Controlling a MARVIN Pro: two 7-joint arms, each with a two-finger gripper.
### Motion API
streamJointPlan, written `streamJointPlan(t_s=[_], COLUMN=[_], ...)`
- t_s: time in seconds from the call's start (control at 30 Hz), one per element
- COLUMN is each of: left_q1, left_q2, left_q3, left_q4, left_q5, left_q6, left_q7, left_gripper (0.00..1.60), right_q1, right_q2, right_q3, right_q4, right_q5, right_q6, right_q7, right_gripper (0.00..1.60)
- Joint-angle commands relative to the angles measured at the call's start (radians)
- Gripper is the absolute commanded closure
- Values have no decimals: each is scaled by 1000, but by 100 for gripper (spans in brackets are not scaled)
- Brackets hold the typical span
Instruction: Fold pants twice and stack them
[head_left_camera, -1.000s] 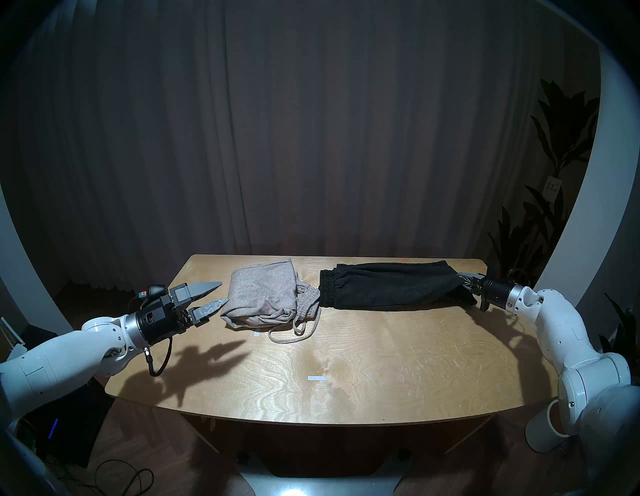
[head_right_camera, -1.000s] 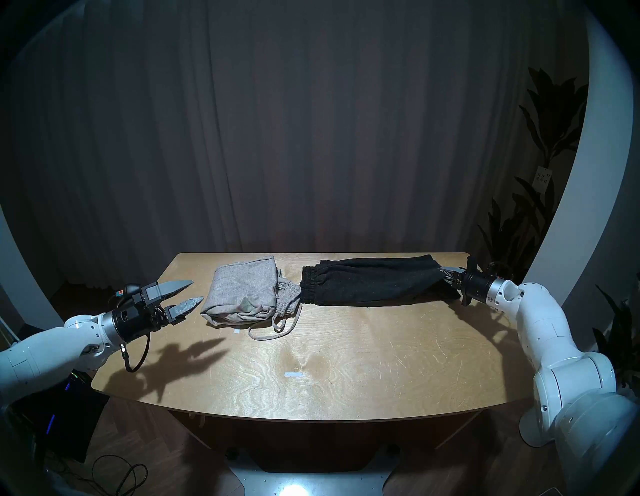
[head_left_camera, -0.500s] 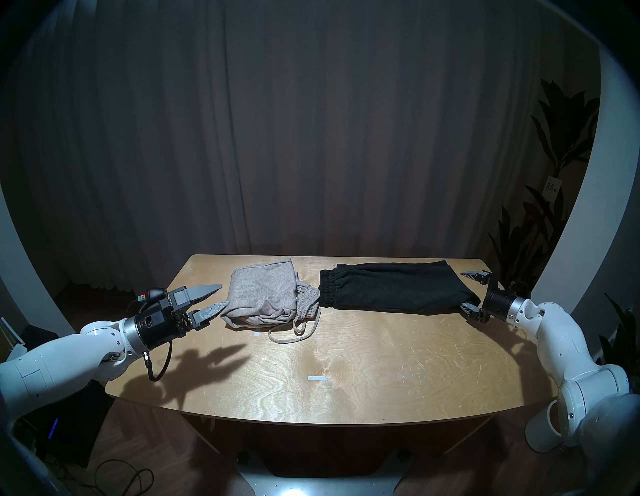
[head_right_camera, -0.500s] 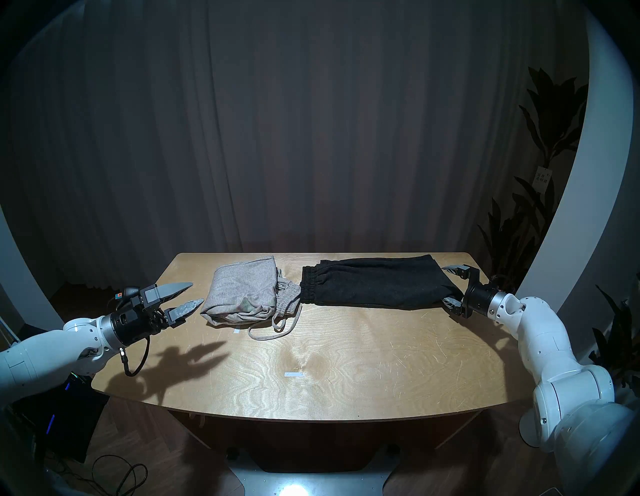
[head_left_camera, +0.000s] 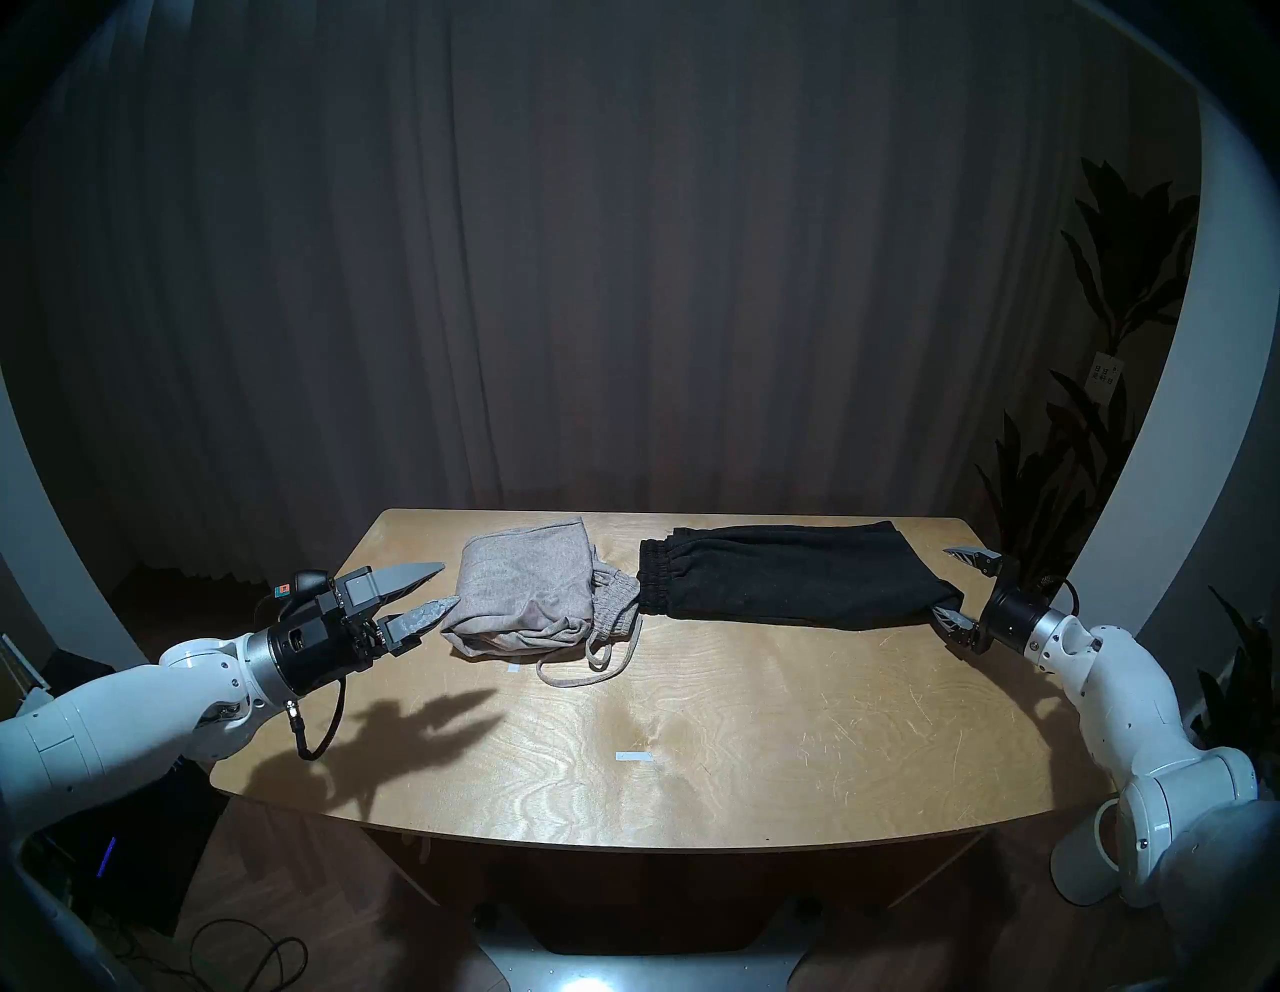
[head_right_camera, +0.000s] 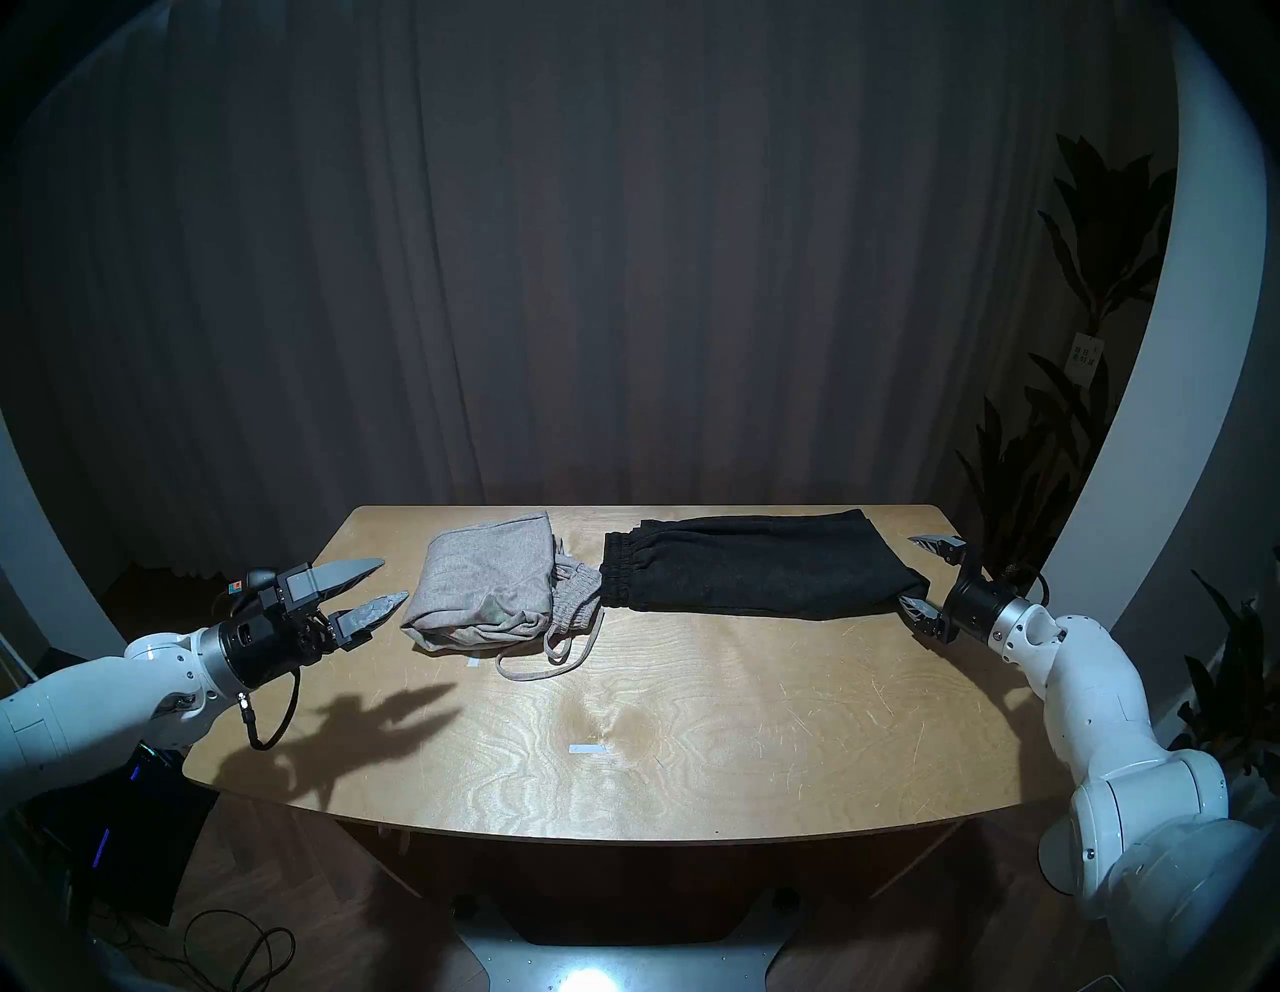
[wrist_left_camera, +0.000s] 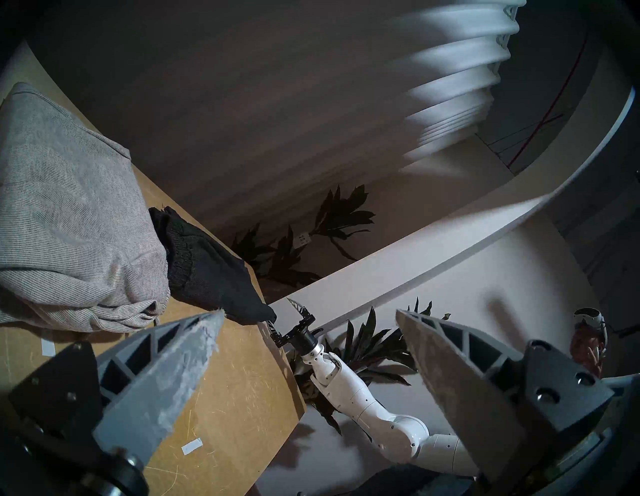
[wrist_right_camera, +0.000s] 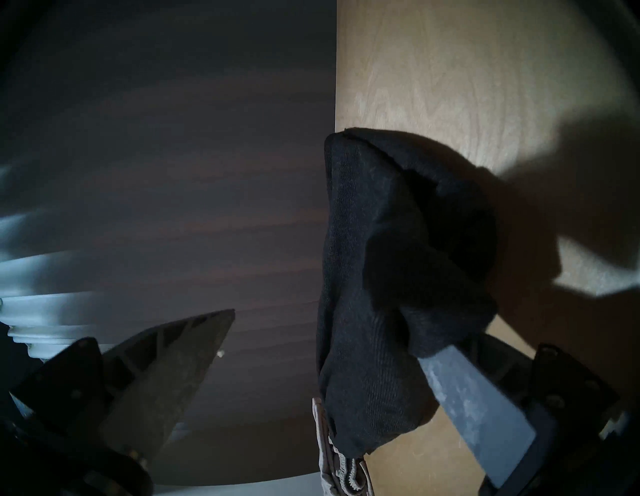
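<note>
The light grey pants (head_left_camera: 526, 589) lie folded in a thick bundle at the back left of the table (head_left_camera: 727, 700), their pale cord (head_left_camera: 589, 668) looped toward the front. The black pants (head_left_camera: 783, 575) lie as one long flat strip at the back right, waistband facing the grey bundle. My left gripper (head_left_camera: 447, 585) is open and empty, just left of the grey pants (wrist_left_camera: 69, 214). My right gripper (head_left_camera: 940, 580) is open at the right end of the black pants (wrist_right_camera: 388, 277). Its lower fingertip is hidden under the cloth corner and its upper finger is clear of it.
A white tape mark (head_left_camera: 634, 756) lies on the table's front middle, and a smaller one (head_left_camera: 512, 668) in front of the grey bundle. Dark plants (head_left_camera: 1039, 485) stand beyond the table's right edge, close behind my right wrist. A dark curtain hangs behind.
My right gripper opened, let go of the black pants' right end and drew back to the right. The end spread out, but its corner still bulges up over my lower fingertip. The left arm barely moved.
</note>
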Motion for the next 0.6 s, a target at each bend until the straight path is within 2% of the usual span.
streamJointPlan(t_s=[0.0, 0.57], left_q1=[-7, -5], left_q2=[12, 29], left_q3=[-11, -10], left_q4=[-16, -35], left_q5=[-9, -28], left_q6=[-7, -27], left_q7=[-5, -3], left_gripper=[0, 0], right_q1=[-30, -87], right_q2=[4, -38], right_q3=[46, 127], right_q4=[-1, 0], right_q5=[37, 105], right_q6=[-24, -69], right_q7=[24, 49], right_gripper=[0, 0])
